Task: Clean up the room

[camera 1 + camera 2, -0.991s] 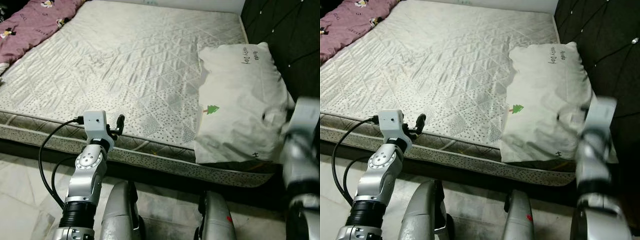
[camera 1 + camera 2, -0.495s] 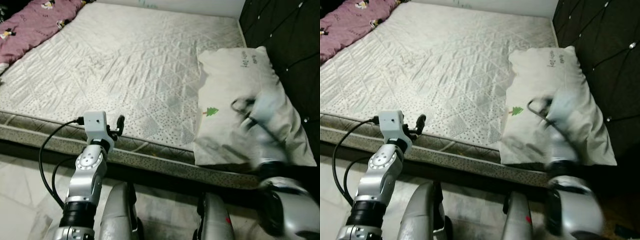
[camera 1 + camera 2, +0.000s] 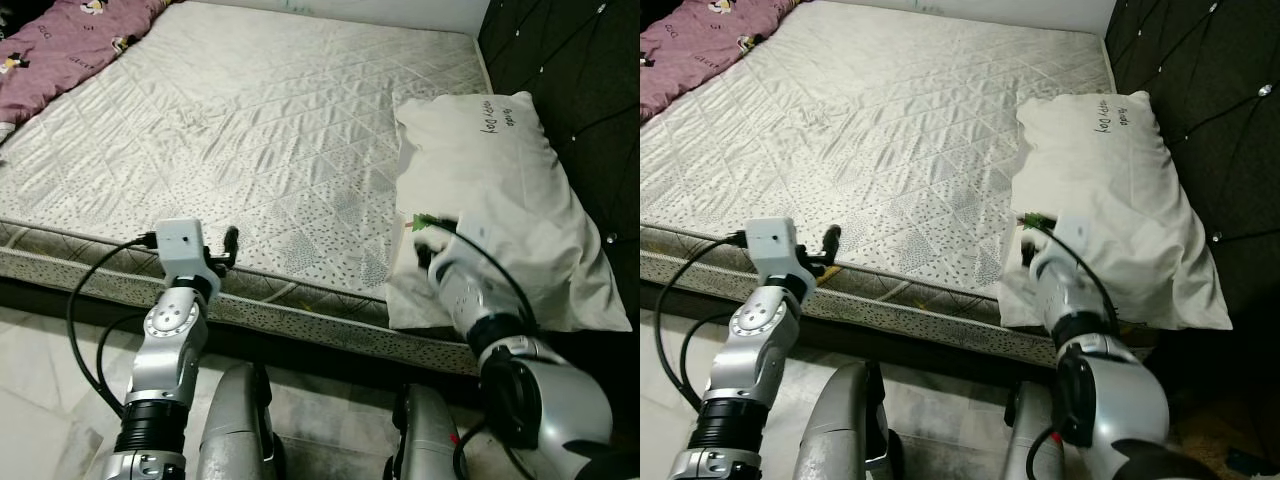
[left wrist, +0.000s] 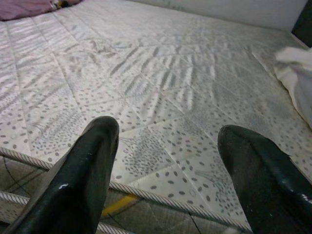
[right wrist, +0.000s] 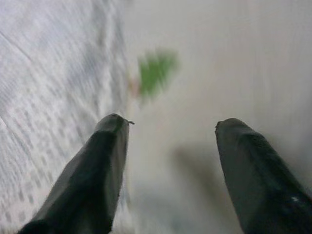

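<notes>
A white pillow [image 3: 500, 190] with a small green tree print [image 5: 156, 73] lies on the right side of the bare quilted mattress [image 3: 250, 130], against the dark headboard. My right gripper [image 3: 425, 238] hovers open over the pillow's near left part, by the tree print, with nothing between its fingers [image 5: 107, 161]. My left gripper [image 3: 228, 245] is raised at the mattress's near edge, open and empty, pointing across the bed [image 4: 168, 146]. A purple patterned blanket [image 3: 60, 45] lies at the far left corner of the bed.
The dark tufted headboard [image 3: 580, 70] runs along the right. Pale tiled floor [image 3: 40, 380] lies before the bed, where my two silver legs [image 3: 235, 420] stand close to the bed frame. The pillow's near corner overhangs the mattress edge.
My right arm has swung in from the pillow's right side, crossing over it to its near left part by the tree print. The left arm has barely shifted.
</notes>
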### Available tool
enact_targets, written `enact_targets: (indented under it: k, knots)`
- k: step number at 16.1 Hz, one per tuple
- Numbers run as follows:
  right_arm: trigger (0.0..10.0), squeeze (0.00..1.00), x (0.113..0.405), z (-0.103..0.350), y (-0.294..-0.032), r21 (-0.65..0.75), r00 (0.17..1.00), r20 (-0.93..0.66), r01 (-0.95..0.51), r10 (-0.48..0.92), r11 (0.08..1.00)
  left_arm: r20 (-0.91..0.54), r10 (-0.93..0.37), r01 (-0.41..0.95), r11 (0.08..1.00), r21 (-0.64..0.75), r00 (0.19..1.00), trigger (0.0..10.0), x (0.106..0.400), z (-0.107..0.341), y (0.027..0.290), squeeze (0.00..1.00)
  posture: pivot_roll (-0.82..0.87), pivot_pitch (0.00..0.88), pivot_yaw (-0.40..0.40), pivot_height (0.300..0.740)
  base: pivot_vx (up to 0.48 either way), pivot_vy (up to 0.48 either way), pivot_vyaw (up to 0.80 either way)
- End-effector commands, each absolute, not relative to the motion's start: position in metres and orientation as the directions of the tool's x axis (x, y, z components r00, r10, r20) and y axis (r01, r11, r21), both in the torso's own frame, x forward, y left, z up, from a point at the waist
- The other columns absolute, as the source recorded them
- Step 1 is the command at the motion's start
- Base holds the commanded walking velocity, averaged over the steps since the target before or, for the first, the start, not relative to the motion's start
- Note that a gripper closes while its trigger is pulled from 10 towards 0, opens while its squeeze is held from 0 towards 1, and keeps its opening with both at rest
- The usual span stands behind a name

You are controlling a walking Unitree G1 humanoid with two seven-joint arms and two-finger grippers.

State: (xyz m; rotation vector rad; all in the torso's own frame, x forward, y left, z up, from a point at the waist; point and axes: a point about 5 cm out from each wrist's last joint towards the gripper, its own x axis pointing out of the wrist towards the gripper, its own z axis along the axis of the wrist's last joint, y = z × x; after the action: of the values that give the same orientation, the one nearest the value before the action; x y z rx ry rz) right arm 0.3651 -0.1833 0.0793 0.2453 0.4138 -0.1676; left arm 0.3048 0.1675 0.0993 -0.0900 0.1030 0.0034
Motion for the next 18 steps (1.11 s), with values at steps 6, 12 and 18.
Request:
enact_targets:
  k: [6,12,18]
  knots:
    - [10.0,1.0,0.366,0.13,-0.192,0.065,0.996,0.042,0.08,-0.083,0.995,0.039,0.07,-0.067,0.995,-0.078,0.997,10.0,0.318,0.123,0.174,0.0,0.04,0.0,0.004,0.592,0.0,0.0,0.0]
    - [10.0,0.0,0.338,0.145,-0.16,0.082,0.97,0.24,-0.05,0.029,0.995,0.072,0.079,-0.073,0.994,-0.085,0.994,10.0,0.321,0.126,0.178,0.0,0.03,0.0,0.016,0.602,0.0,0.0,0.0]
    - [10.0,0.0,0.342,0.157,-0.149,0.109,0.968,0.248,-0.076,0.047,0.991,0.066,0.079,-0.074,0.994,-0.078,0.995,10.0,0.321,0.121,0.177,0.0,0.04,0.0,0.016,0.672,0.0,0.0,0.0]
